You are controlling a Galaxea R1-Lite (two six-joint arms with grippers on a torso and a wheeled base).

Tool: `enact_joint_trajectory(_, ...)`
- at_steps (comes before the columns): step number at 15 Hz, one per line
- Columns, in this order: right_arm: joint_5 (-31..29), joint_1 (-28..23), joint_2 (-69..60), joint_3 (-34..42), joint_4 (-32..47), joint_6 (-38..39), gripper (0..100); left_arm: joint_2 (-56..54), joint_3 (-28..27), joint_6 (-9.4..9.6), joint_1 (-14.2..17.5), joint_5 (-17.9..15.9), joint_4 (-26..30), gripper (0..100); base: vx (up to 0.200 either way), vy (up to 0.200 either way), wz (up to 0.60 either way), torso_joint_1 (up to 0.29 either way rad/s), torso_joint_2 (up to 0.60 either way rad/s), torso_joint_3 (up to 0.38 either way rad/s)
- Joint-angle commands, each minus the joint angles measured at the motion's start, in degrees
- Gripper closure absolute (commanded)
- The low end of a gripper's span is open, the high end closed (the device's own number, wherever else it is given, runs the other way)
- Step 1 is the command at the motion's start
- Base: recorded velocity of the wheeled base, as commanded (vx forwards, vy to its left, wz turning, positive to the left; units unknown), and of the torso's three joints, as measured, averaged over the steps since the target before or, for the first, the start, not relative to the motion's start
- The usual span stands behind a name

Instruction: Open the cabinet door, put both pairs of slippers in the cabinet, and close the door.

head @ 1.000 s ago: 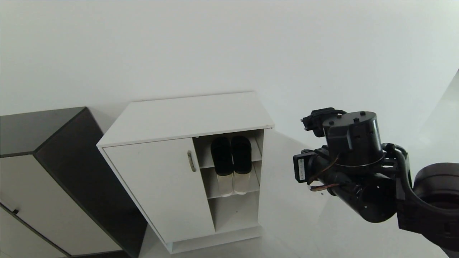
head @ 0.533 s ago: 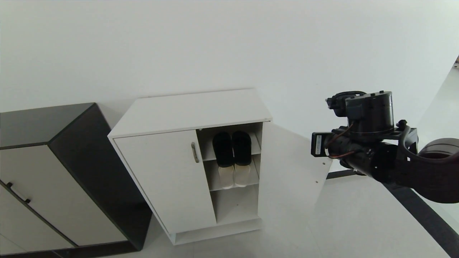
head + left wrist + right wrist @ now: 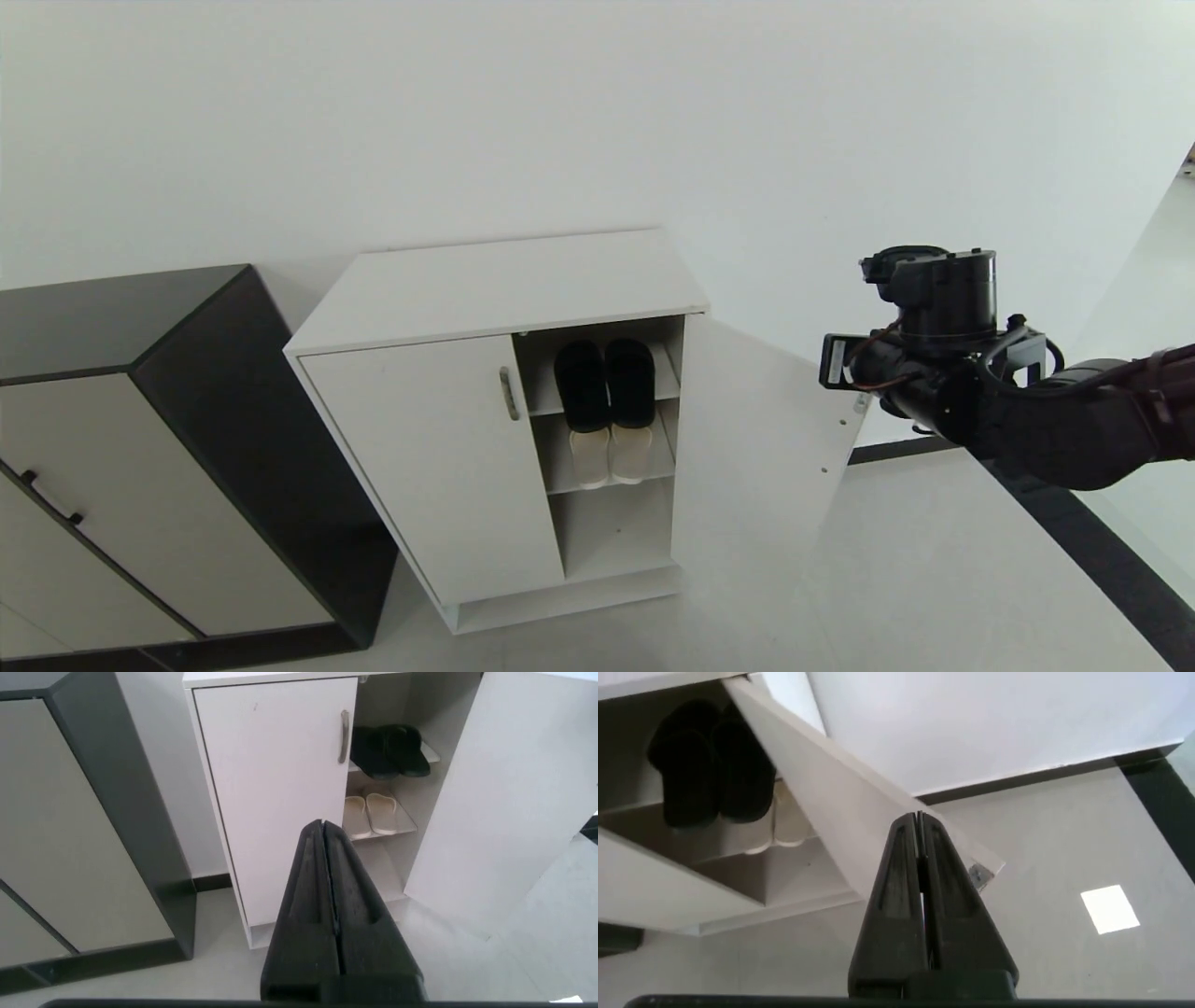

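A: We log the cabinets: two. One white cabinet [image 3: 504,280], one dark cabinet [image 3: 215,420].
B: Agreed. For slippers we count four, in two pairs: a black pair [image 3: 581,383] and a white pair [image 3: 590,455].
A: Doors on the white unit: two, the shut door [image 3: 429,467] and the open door [image 3: 756,439]. Shelves inside: two, the upper shelf [image 3: 666,383] and the lower shelf [image 3: 555,467].
B: Handles: two, a door handle [image 3: 509,393] and a dark handle [image 3: 51,501]. Grippers: two, the left gripper [image 3: 322,826] and the right gripper [image 3: 920,819].

Plain white wall [image 3: 597,112], unmarked. Floor [image 3: 934,579] pale grey and smooth. A black skirting strip [image 3: 901,452] runs along the wall's foot at right. At left, against the wall, stands a dark cabinet [image 3: 140,420] with beige front panels and a black handle [image 3: 51,499]. One bright square light patch [image 3: 1109,908] lies on the floor.
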Motion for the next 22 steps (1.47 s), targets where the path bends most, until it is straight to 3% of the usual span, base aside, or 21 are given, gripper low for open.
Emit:
enact_joint_trajectory(1, 0.10, -1.67, 4.21, -0.91, -1.79, -0.10, 100, 0.08, 0.00, 0.01, 0.01, 0.02, -0.07, 100, 0.000, 0.000, 0.00, 0.000, 0.00, 0.000)
enact_joint_trajectory(14, 0.01, -4.30, 10.36, -2.76, -6.45, -0.89, 100, -0.01, 0.00, 0.01, 0.01, 0.02, 0.02, 100, 0.000, 0.000, 0.00, 0.000, 0.00, 0.000)
enact_joint_trajectory(22, -0.16, -2.55, 9.74, -1.44, -6.36, -0.98, 100, 0.08, 0.00, 0.01, 0.09, 0.02, 0.02, 100, 0.000, 0.000, 0.00, 0.000, 0.00, 0.000)
